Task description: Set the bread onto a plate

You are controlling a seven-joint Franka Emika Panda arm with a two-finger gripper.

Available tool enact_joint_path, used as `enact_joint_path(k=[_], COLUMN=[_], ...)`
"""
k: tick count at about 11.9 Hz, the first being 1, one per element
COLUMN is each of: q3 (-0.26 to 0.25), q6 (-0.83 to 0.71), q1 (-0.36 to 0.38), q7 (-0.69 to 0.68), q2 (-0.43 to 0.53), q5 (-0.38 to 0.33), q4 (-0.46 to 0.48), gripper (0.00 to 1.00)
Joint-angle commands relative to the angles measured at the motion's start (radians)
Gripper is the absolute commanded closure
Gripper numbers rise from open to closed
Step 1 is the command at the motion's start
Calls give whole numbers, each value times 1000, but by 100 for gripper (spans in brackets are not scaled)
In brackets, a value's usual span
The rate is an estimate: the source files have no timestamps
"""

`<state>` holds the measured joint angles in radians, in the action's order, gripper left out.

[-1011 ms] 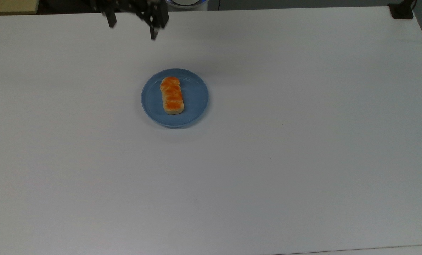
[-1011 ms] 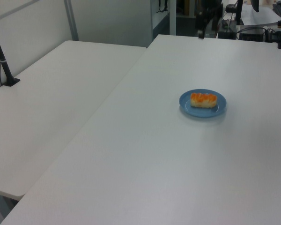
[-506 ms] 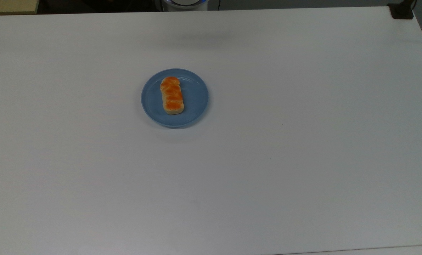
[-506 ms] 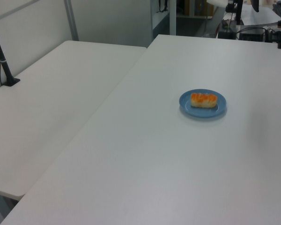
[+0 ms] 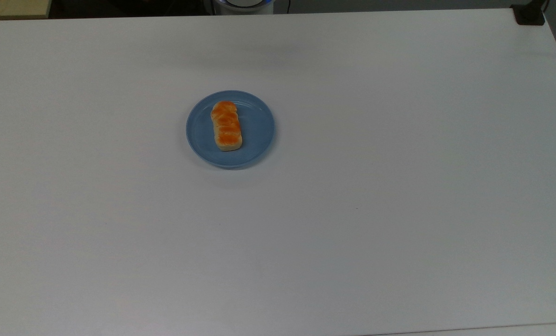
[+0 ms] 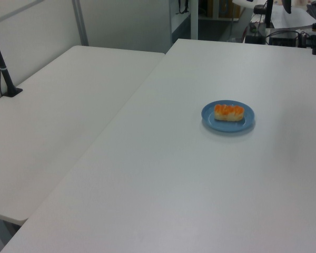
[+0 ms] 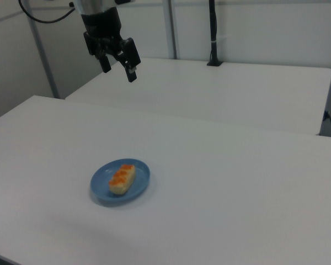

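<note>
In the right view, the end effector (image 7: 119,69) hangs high at the upper left, its fingers spread with nothing between them, well apart from the plate (image 7: 102,185) lower down on the white bench (image 7: 237,182). The bread (image 7: 122,178) lies flat inside the plate's rim, so the task looks done. The main risk I see is a low pass of the arm back over the plate, which could clip the light loaf or nudge the plate across the smooth bench. In the top view the bread (image 5: 226,126) sits a little to the top view's left of the plate's (image 5: 259,130) centre, an offset the right view hides; the right view in turn gives the end effector's height. In the left view the bread (image 6: 229,112) lies crosswise on the plate (image 6: 210,122).
</note>
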<state>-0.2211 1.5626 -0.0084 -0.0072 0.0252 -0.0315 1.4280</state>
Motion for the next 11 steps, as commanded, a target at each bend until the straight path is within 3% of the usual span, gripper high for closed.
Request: enact_joint_path(k=[1, 2, 6, 11], q3=[-6, -6, -1, -7], q6=[45, 45, 34, 31], q1=[22, 22, 21, 18], q7=[-24, -109, -230, -223], q2=[19, 22, 18, 19], q5=[7, 9, 16, 7], q4=[55, 77, 89, 89], gripper=[0, 0, 0, 0])
